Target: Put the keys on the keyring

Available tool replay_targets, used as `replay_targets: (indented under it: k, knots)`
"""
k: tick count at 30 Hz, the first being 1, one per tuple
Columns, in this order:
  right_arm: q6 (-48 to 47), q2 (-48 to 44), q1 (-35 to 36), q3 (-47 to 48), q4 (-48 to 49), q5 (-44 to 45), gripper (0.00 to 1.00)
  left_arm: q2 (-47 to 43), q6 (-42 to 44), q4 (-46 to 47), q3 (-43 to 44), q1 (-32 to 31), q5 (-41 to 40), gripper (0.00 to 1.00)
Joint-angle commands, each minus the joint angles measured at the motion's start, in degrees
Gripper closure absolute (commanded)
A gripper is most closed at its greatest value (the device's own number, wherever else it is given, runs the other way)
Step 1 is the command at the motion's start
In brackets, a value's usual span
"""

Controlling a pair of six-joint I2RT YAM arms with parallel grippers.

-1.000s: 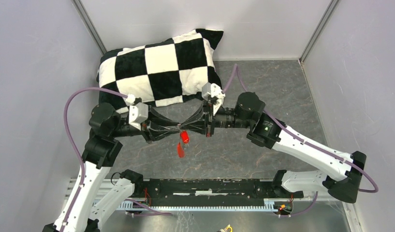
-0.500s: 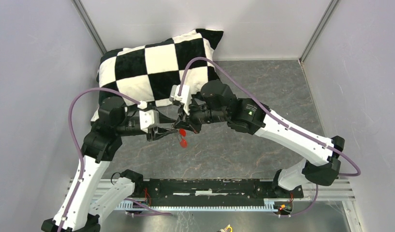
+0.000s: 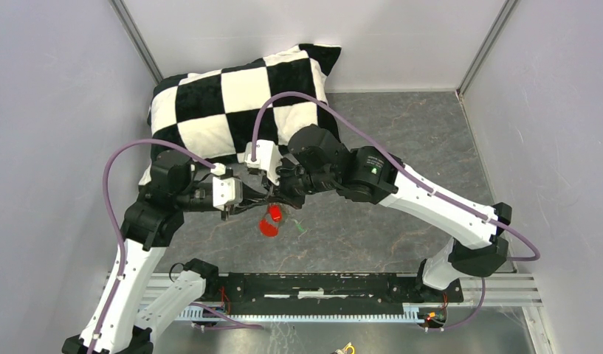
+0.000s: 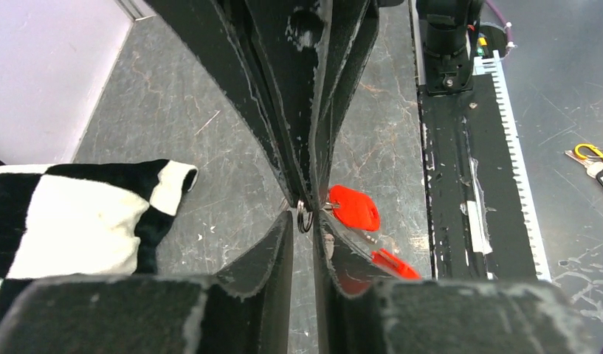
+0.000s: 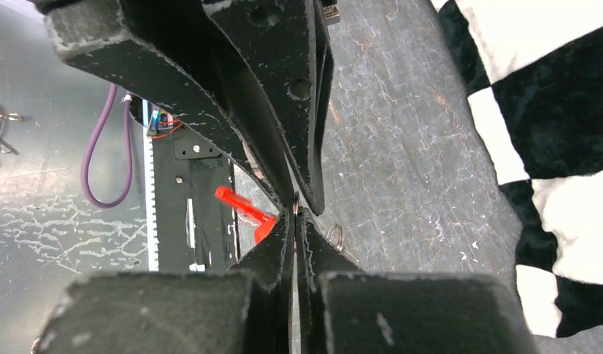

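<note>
While tips meet mid-frame, thin silvery metal keyring [image 4: 302,217] lies between.
Right gripper [image 5: 294,216] clamps it; left gripper [image 4: 304,223] barely parted, hold unclear.

Top camera: high, behind arms, looks down on whole table [image 3: 357,243]. Left wrist camera: very close, looks along left gripper [image 4: 304,215], pillow [image 4: 69,214] at left, rail [image 4: 460,184] at right. Right wrist camera: very close, looks along right gripper [image 5: 295,215], facing left one. All three see pillow, rail, table.
</note>
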Motion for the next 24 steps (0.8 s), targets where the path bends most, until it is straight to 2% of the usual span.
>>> replay_targets:
  k: [1, 3, 5, 6, 10, 14, 16, 18, 21, 24]
  knots:
    - [-1.3, 1.1, 0.6, 3.5, -1.0, 2.0, 1.00, 0.2, 1.9, -0.5, 2.1, -0.2, 4.1, 0.80]
    - [-1.3, 1.2, 0.6, 3.4, -1.4, 2.8, 1.00, -0.1, 2.0, -0.5, 2.0, -0.2, 3.4, 0.80]
    - [-1.2, 1.2, 0.6, 3.3, -1.6, 4.2, 1.00, -0.5, 2.0, -0.5, 1.7, -0.2, 1.7, 0.67]
    - [-1.1, 1.2, 0.6, 3.3, -1.7, 4.8, 1.00, -0.7, 2.1, -0.5, 1.5, -0.2, 0.8, 0.66]
    - [-0.3, 1.1, 0.7, 3.2, -1.9, 5.8, 1.00, -1.1, 0.5, -0.2, 0.4, -0.2, 0.3, 0.66]
    - [0.0, 0.6, 0.6, 1.7, -0.6, 4.6, 1.00, -1.0, -3.9, 2.4, -1.4, -0.2, 3.5, 0.81]
    - [0.1, 0.4, 0.7, 1.0, 0.1, 3.6, 1.00, -0.9, -6.4, 4.9, -2.4, -0.2, 5.3, 0.86]
    - [0.4, 0.0, 0.6, -0.1, 1.7, 2.0, 1.00, -0.6, -8.2, 6.8, -3.4, -0.2, 6.3, 0.85]
    - [0.7, -0.5, 0.6, -1.2, 3.3, 0.4, 1.00, 0.1, -8.8, 6.7, -3.9, -0.2, 7.5, 0.71]
    - [0.6, -0.3, 0.6, -1.0, 3.3, -0.6, 1.00, 0.6, -5.7, 3.6, -3.1, -0.2, 8.1, 0.71]
